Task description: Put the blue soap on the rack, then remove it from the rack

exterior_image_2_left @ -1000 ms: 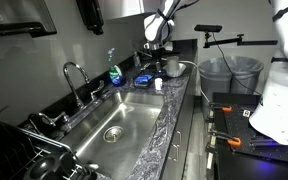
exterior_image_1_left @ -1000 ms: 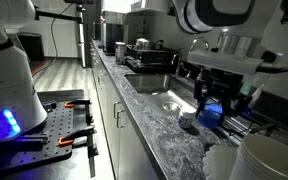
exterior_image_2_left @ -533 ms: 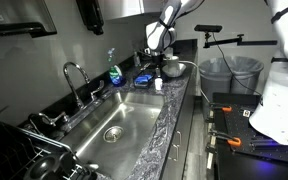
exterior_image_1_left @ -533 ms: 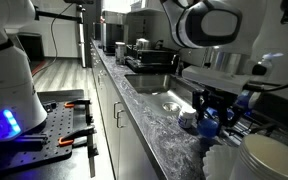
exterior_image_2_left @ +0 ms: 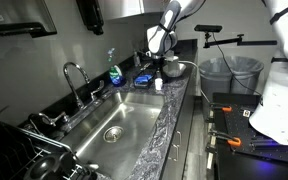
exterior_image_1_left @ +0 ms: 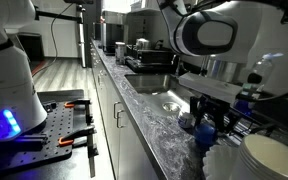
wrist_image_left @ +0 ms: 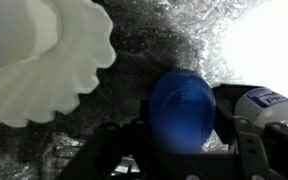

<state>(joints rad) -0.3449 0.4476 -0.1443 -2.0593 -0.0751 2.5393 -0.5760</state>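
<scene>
My gripper is shut on the blue soap, a bright blue roundish lump held between the two dark fingers. In an exterior view the gripper hangs low over the granite counter with the soap in it, just beside the white bowls. Dark wire bars of the rack show behind and to the right of the gripper, largely hidden by the arm. From the far end of the sink, an exterior view shows the gripper small, and the soap cannot be made out there.
A white scalloped bowl lies close on one side, and white bowls stack at the counter's near end. The steel sink, a faucet, a clear bottle of blue liquid and a flat blue piece lie along the counter.
The gripper has come down, still holding the blue soap. Nothing else has moved.
</scene>
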